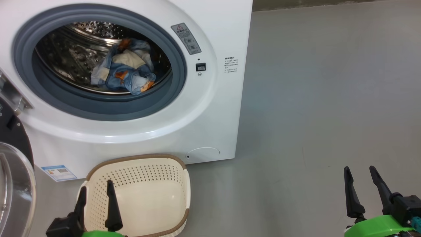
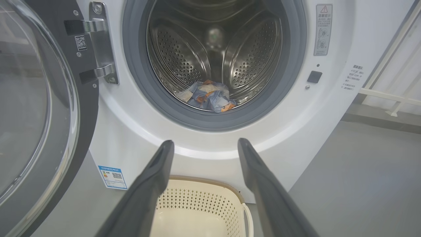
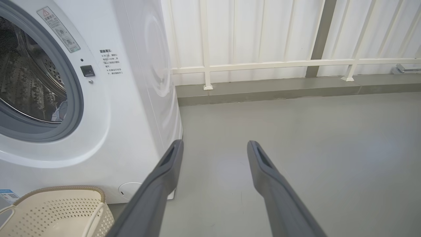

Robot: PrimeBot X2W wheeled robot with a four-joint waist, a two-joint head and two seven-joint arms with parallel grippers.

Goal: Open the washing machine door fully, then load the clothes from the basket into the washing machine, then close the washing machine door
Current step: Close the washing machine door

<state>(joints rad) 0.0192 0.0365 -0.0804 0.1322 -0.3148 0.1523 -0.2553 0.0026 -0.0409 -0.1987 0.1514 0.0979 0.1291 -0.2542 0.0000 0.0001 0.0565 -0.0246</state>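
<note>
— Steel drum [image 1: 82,49] check: the clothes [image 1: 126,69] are inside, a blue printed bundle with a cream piece on top. They lie on the drum's bottom near its front edge, just behind the grey gasket [image 1: 26,65].

— And the basket [image 1: 138,158]?

— Cream plastic with a brown rim, on the floor [image 1: 312,98]. It sits close against the front bottom edge of the washing machine [image 1: 210,108], below the opening. Its bare cream bottom shows.

— What about the door [image 2: 36,108]?

— Swung wide open at the robot's left, hanging on the metal hinge [image 2: 102,42]. Dark inner face and glass bulge are turned toward the camera.

— State of the left gripper [image 1: 96,184]?

— Fingers spread apart with nothing between them. It hangs above the basket's near edge. In its wrist view the fingers point at the machine's lower front, touching nothing.

— Same question for the right gripper [image 1: 359,168].

— Fingers apart too, holding nothing. It hangs over grey floor, well to the right of the machine's right front corner.

— Anything else?

— Blue label [image 1: 59,172] at the lower left corner of the machine's front, near the basket's left side. White railing [image 3: 263,62] runs along the far edge of the floor, past the machine's right side.
</note>
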